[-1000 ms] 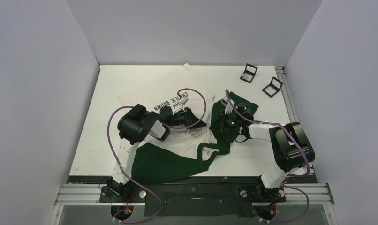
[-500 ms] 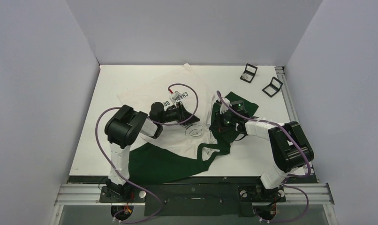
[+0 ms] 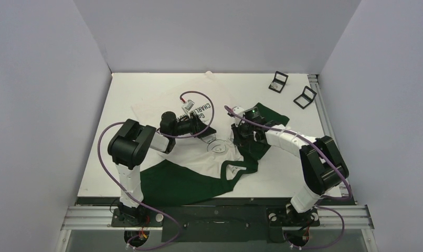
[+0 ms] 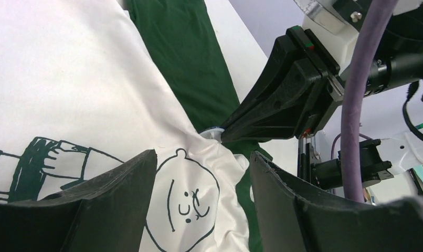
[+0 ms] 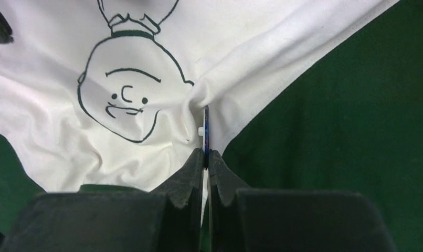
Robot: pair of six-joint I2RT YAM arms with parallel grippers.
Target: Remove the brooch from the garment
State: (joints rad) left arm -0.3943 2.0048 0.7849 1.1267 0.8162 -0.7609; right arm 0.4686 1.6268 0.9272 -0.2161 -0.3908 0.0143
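The shirt point(image 3: 162, 102) lies rumpled across the white counter point(image 3: 298, 173), with a green sleeve on the right arm's side. The right end effector point(image 5: 205, 156) is clenched on the brooch point(image 5: 205, 128), a thin disc seen edge-on, pinned in a bunched fold of white cloth just beside the printed cartoon face point(image 5: 126, 100). The left end effector point(image 4: 201, 163) hangs released over that face, fingers spread; I cannot tell whether it touches the cloth.

Black-and-white arms point(image 3: 128, 146) trailing looped purple cables point(image 4: 353, 115)
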